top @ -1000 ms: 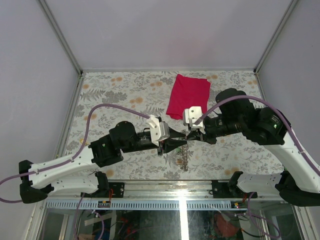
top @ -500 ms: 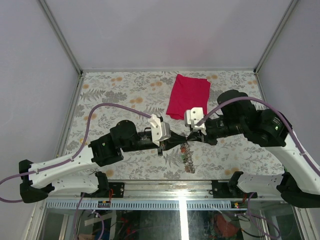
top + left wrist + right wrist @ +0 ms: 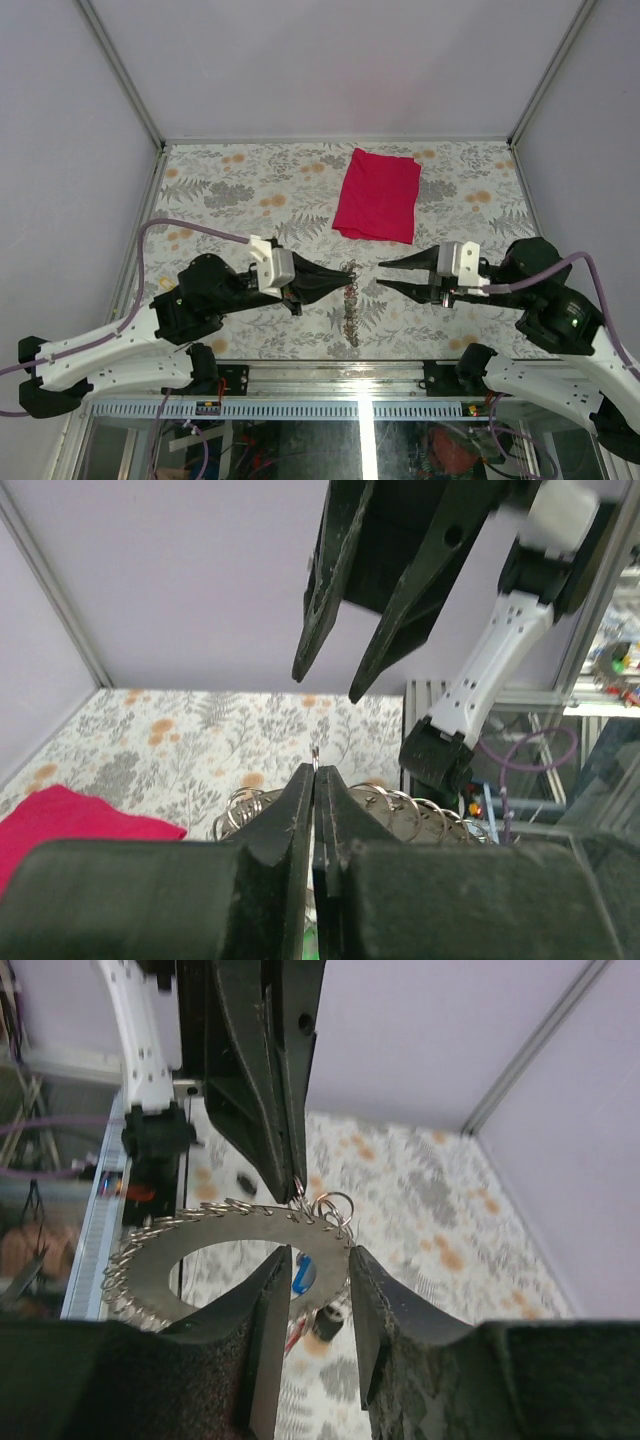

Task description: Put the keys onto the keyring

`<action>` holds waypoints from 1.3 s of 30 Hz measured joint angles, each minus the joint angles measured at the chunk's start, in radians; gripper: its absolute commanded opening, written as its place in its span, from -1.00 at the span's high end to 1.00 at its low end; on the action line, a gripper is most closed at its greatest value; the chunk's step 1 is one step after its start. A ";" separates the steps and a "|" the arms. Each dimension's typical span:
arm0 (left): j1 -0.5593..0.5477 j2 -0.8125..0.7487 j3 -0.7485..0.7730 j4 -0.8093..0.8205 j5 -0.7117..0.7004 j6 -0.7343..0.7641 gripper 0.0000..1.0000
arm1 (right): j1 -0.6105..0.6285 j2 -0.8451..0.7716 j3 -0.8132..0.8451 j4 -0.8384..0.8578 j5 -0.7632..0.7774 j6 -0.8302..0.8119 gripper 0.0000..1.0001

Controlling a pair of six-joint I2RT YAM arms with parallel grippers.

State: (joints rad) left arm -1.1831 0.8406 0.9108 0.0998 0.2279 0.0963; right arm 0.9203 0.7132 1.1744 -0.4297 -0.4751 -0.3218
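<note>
Lilac walls [image 3: 300,60] enclose a flowery worktop [image 3: 230,190], with a red cloth [image 3: 378,195] at the back. The left gripper [image 3: 345,277], jaws pressed together, pinches the keyring [image 3: 351,308], which hangs near the front edge. The right gripper [image 3: 381,273] faces it, jaws spread.

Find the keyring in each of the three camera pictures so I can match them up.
Top view: the keyring hangs low in the centre, from the tip of the left gripper.
Left wrist: the keyring peeks out at bottom centre, behind that gripper's shut tips.
Right wrist: the keyring fills the lower left, seen face-on.
Shared landmark: the left gripper, pinching the keyring's edge in all three.
</note>
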 measured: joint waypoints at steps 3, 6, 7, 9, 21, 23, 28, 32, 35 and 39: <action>0.000 -0.041 -0.030 0.061 0.001 -0.024 1.00 | 0.001 -0.060 -0.134 0.225 -0.015 0.075 0.27; 0.000 -0.066 -0.047 0.133 0.009 -0.050 1.00 | 0.001 -0.059 -0.221 0.401 -0.040 0.150 0.27; 0.000 -0.069 -0.050 0.157 0.013 -0.059 1.00 | 0.001 -0.049 -0.239 0.452 -0.049 0.177 0.27; 0.000 -0.071 -0.053 0.201 0.020 -0.073 1.00 | 0.001 -0.029 -0.254 0.532 -0.070 0.219 0.28; 0.000 -0.048 -0.071 0.360 0.045 -0.115 1.00 | 0.002 0.012 -0.291 0.851 -0.154 0.385 0.42; 0.000 -0.043 -0.071 0.368 0.047 -0.118 1.00 | 0.002 0.015 -0.291 0.866 -0.162 0.395 0.43; 0.000 -0.032 -0.071 0.377 0.050 -0.120 1.00 | 0.002 0.022 -0.291 0.890 -0.182 0.413 0.46; 0.000 -0.031 -0.071 0.378 0.055 -0.122 1.00 | 0.002 0.034 -0.292 0.891 -0.199 0.415 0.50; 0.000 -0.031 -0.071 0.378 0.056 -0.122 1.00 | 0.002 0.040 -0.292 0.892 -0.203 0.417 0.51; 0.000 -0.031 -0.071 0.378 0.058 -0.122 1.00 | 0.002 0.041 -0.292 0.891 -0.209 0.417 0.67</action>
State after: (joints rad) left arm -1.1831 0.8097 0.8394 0.4778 0.2855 -0.0257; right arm 0.9222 0.7540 0.8825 0.4614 -0.6838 0.0948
